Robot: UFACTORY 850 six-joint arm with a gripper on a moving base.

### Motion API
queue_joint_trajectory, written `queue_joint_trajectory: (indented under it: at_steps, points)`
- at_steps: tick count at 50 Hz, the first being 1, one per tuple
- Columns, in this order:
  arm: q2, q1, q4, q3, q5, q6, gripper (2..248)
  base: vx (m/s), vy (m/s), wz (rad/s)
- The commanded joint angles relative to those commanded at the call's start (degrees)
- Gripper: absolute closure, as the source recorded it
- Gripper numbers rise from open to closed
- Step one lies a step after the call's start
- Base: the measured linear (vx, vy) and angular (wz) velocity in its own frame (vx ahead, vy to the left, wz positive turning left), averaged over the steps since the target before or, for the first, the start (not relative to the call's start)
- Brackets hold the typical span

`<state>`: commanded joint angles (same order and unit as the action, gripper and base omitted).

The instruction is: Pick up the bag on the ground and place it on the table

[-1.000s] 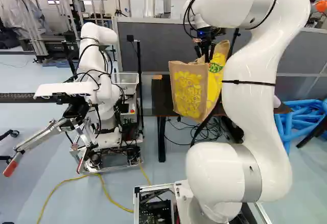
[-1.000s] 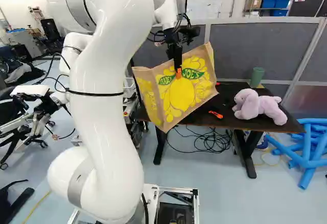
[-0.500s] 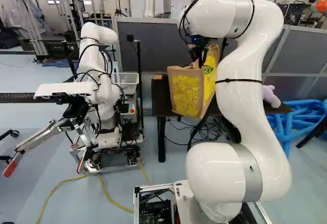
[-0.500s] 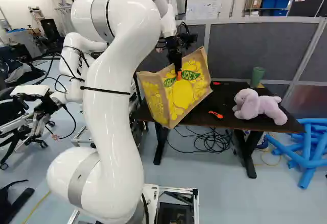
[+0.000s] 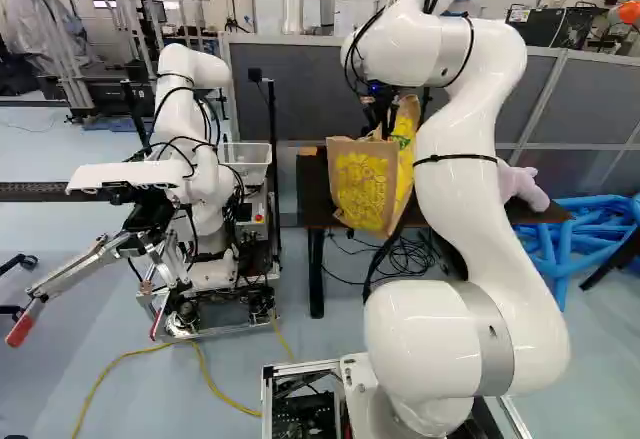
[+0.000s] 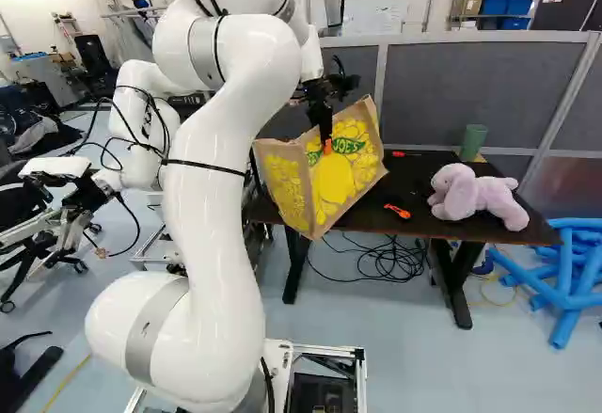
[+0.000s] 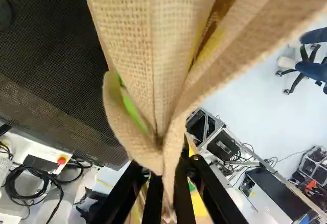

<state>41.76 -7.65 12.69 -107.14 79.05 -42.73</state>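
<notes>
Tan burlap bag with yellow print and a green oval [image 6: 337, 185], hung at a tilt from the black two-fingered claw [image 6: 326, 133], up by the near left corner of the dark-topped table with black legs [image 6: 376, 221]. Fingers close together, clamped on gathered cloth at the rim (a snug pinch, judging by the puckers). In the wrist view, folds of burlap spread wide ahead of the claw [image 7: 166, 183], with a strip of green inside one crease. Lower end of the bag beside the front edge of the table, dipping past it in both base views; impossible to tell whether touching the wood or just clear of it.

Farther along the table, a small orange tool [image 6: 398, 212] nearer the front edge than the back, and a small red object [image 6: 398, 154] near the back edge. Also at the back edge, toward the right corner, a dark green cup [image 6: 473, 140]. Close to the right edge, a lilac plush animal with floppy ears [image 6: 475, 197] (easily the softest thing around). Below the table, loops of black cable [image 6: 390, 261] on the floor. Past the right edge, a heap of blue tubes [image 6: 569, 286]; behind the back edge, a dark grey partition [image 6: 480, 93]. At the left of the left base view, another white-armed robot [image 5: 190, 129].
</notes>
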Motion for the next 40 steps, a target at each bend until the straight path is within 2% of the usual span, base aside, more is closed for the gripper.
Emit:
queue_joint_trajectory:
  at_steps: [30,31,35,36,40]
  points:
    - [0.23,0.0,0.0,-0.04,0.0,0.0,228,0.0,0.0,0.0]
    - [0.23,0.0,0.0,-0.04,0.0,0.0,204,0.0,0.0,0.0]
    - [0.23,0.0,0.0,-0.04,0.0,0.0,204,0.0,0.0,0.0]
    - [0.23,0.0,0.0,-0.04,0.0,0.0,170,0.0,0.0,0.0]
    - [0.23,0.0,0.0,-0.04,0.0,0.0,170,0.0,0.0,0.0]
